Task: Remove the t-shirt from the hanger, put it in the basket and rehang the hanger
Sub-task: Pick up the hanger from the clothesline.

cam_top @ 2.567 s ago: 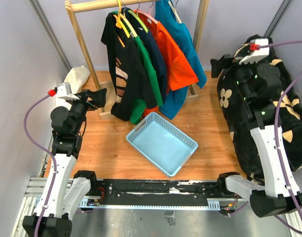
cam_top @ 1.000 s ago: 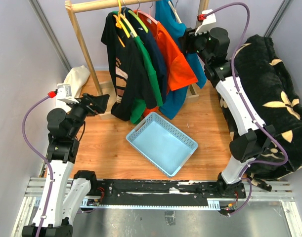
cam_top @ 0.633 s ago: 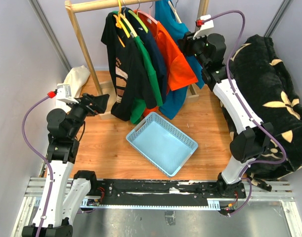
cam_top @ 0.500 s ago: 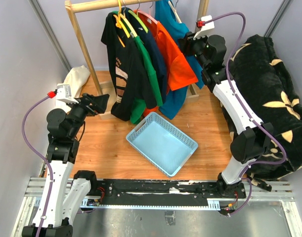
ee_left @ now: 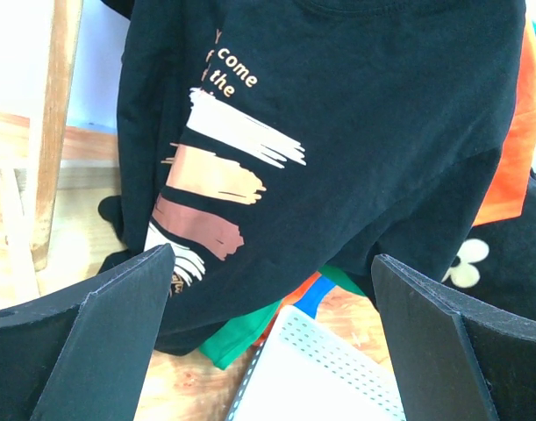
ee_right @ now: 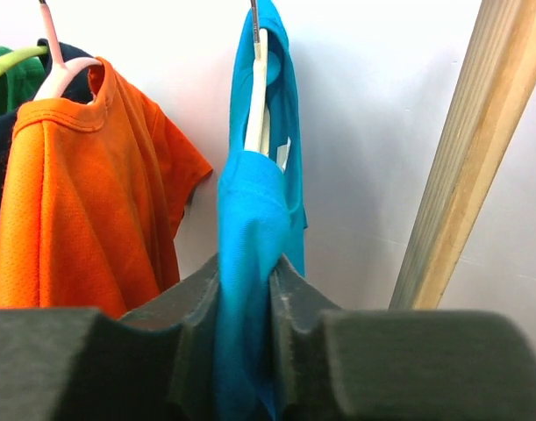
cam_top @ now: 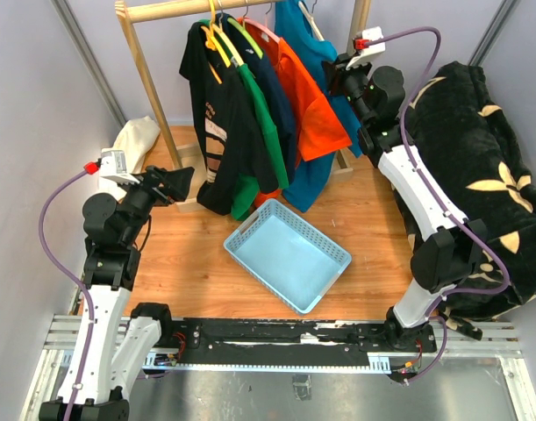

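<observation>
Right gripper [ee_right: 246, 294] has closed onto blue t-shirt [ee_right: 250, 197].

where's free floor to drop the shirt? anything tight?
Bare wood floor between the left gripper and the blue basket; another strip between basket and black floral blanket. The basket is empty. Crowded under the rack, where hanging t-shirts come down close to the basket.
</observation>
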`<control>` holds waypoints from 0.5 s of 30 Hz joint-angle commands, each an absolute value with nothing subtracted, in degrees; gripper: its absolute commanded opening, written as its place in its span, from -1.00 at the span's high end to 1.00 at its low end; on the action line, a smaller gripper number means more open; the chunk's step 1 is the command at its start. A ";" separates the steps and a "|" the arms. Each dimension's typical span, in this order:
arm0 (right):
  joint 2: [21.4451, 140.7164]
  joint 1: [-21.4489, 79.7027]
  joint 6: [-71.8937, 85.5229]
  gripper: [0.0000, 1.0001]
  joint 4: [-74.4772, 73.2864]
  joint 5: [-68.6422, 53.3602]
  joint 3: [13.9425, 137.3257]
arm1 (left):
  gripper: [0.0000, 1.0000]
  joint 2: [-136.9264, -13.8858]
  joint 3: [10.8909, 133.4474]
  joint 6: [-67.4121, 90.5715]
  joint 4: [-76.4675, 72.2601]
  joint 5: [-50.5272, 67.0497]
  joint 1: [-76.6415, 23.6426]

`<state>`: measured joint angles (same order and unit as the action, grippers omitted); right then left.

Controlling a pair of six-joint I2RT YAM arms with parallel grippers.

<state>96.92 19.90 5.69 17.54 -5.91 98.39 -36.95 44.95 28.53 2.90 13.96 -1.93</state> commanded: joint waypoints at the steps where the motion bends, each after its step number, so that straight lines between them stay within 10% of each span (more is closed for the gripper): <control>1: 94.77 21.18 4.86 0.62 21.03 -4.76 97.94 | -0.99 -36.65 44.56 28.39 0.88 15.21 -1.58; 15: 93.47 21.18 3.46 0.99 21.18 -3.25 101.33 | -0.95 -38.66 48.15 26.99 1.76 17.07 -1.58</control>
